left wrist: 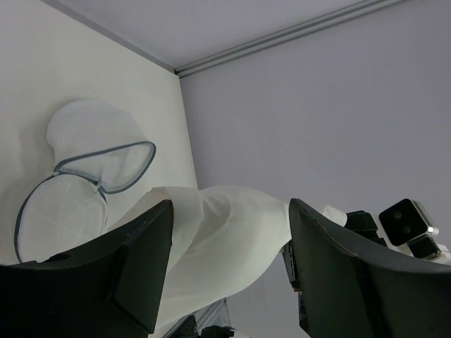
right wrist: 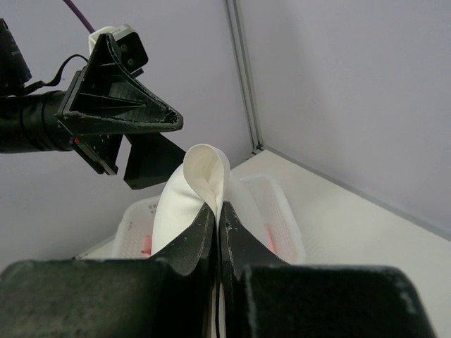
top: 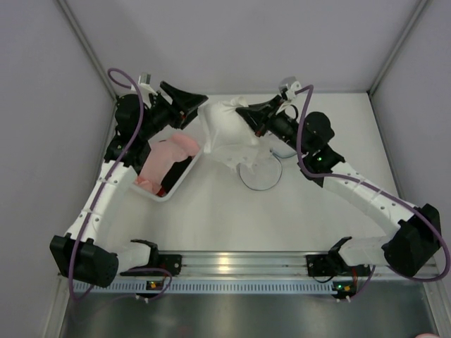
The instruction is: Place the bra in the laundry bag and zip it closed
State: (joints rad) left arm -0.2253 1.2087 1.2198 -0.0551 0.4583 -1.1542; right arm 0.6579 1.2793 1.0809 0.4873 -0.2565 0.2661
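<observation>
The bra [top: 224,137], soft white fabric, hangs above the table with my right gripper [top: 244,117] shut on its upper fold. In the right wrist view the jaws [right wrist: 217,208] pinch a looped edge of the bra [right wrist: 194,184]. My left gripper [top: 195,109] stands open at the bra's left edge. In the left wrist view the bra [left wrist: 225,243] shows between the wide-apart fingers [left wrist: 137,260]; I cannot tell if they touch it. The laundry bag [top: 261,176], a round mesh pouch with a dark rim, lies open on the table under the bra, and the left wrist view shows its two halves [left wrist: 77,190].
A white plastic bin [top: 182,179] sits at the left with a pink cloth [top: 169,153] and a black-and-red item [top: 169,179] inside. Grey walls close in the back and both sides. The left arm's fingers [right wrist: 120,116] hover close beside the right gripper.
</observation>
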